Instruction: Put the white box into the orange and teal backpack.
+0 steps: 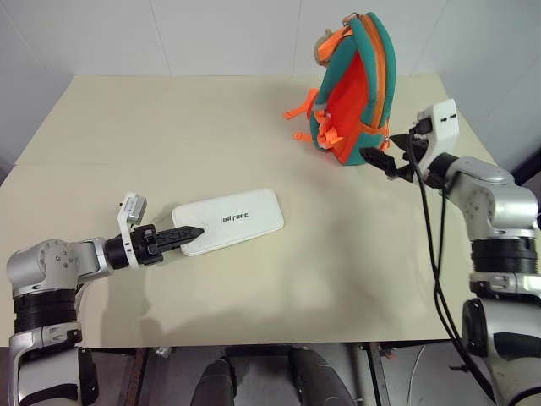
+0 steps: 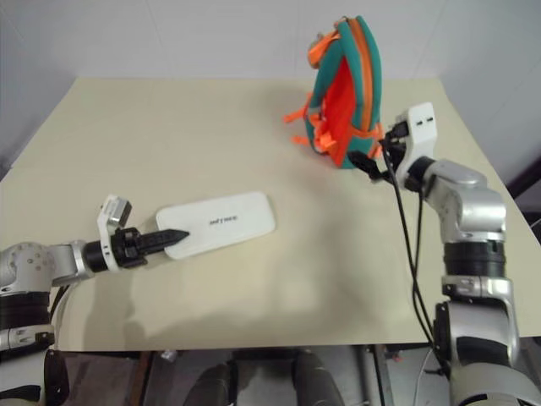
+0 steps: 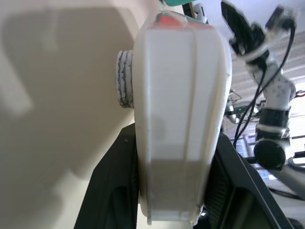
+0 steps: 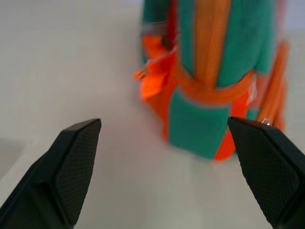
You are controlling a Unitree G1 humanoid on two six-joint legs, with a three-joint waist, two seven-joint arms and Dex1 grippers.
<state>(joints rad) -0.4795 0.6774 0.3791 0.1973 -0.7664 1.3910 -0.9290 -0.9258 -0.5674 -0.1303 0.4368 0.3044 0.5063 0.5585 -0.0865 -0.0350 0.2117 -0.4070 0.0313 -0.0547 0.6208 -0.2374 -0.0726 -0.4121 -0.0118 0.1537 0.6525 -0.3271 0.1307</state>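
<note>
On the table (image 1: 101, 118), glossy white box (image 1: 232, 220) lettered UNITREE, left gripper (image 1: 193, 233) clamping its end (flat, rounded corners), right gripper (image 1: 380, 159) agape beside backpack (image 1: 351, 93).

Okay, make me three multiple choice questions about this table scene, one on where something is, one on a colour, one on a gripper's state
1. Where does the orange and teal backpack stand?
A. far right of the table
B. near left corner
C. on the white box

2. What colour are the backpack's straps?
A. black
B. orange
C. white

3. How is the left gripper?
A. wide open above the table
B. closed on a strap
C. closed on the white box

Answers: 1 A, it stands by the right gripper. 2 B, orange loops hang out. 3 C, black fingers pinch the box's end.
</note>
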